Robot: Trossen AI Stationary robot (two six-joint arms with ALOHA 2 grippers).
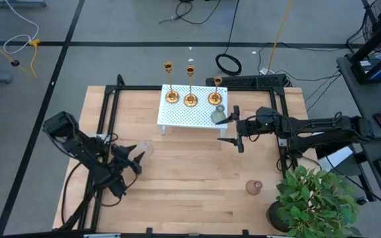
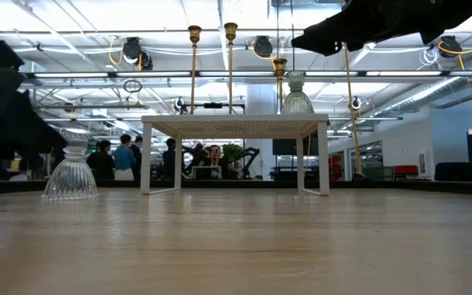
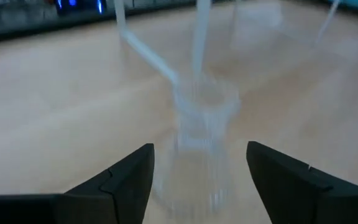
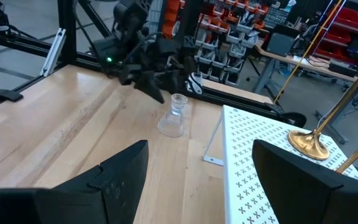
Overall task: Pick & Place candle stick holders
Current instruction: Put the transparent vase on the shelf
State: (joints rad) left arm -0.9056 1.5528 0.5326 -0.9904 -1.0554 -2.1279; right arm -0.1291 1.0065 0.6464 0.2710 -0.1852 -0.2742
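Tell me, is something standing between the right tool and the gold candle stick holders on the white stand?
Yes. A clear glass holder stands on the white stand, at its corner nearest the right tool, in front of the right-most of the candle stick holders. The other two have no such thing before them.

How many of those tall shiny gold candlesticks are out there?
3, all upright in a row along the far edge of the small white perforated stand: left gold candlestick, middle gold candlestick, right gold candlestick. None seems hidden.
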